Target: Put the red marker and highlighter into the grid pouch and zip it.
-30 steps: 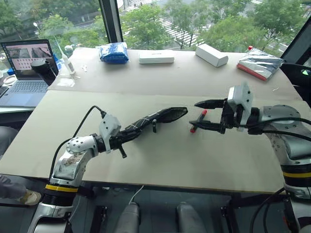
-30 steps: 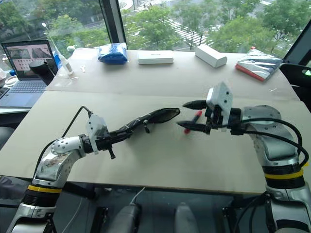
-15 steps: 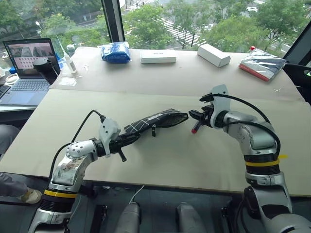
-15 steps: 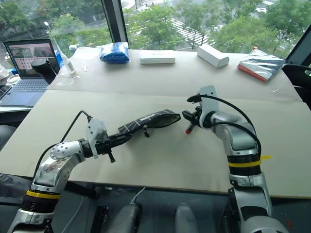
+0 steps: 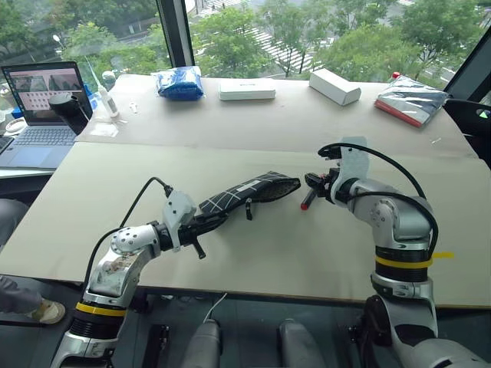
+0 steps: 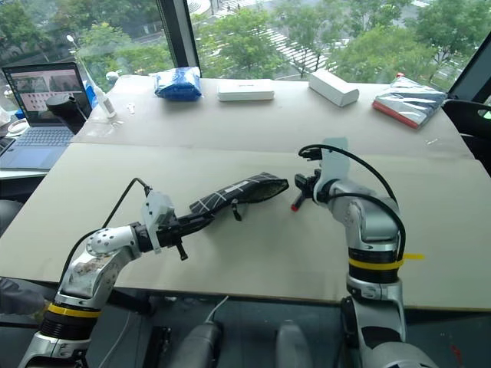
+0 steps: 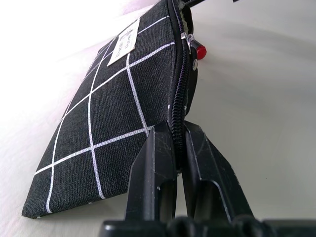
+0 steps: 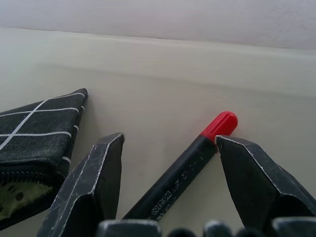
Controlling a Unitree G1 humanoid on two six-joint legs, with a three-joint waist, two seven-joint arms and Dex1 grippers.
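The grid pouch (image 5: 249, 192) is lifted off the table at a slant. My left gripper (image 7: 177, 127) is shut on its zipper edge at the near end. The far end of the pouch gapes open, showing a pale lining (image 8: 17, 195). The red marker (image 8: 197, 153) lies on the table just right of that open end, red cap (image 5: 304, 205) toward me. My right gripper (image 8: 169, 139) is low over the table and open, its fingers above the marker's dark barrel, not closed on it. The highlighter is out of view.
At the back of the table lie a blue bundle (image 5: 179, 83), a flat white box (image 5: 246, 91), a second white box (image 5: 334, 87) and a silvery packet with a red edge (image 5: 410, 100). A laptop (image 5: 42, 100) stands at the far left.
My right arm came down and forward and its wrist rolled, so the open fingers now hover low above the marker. The left gripper and pouch stayed nearly still.
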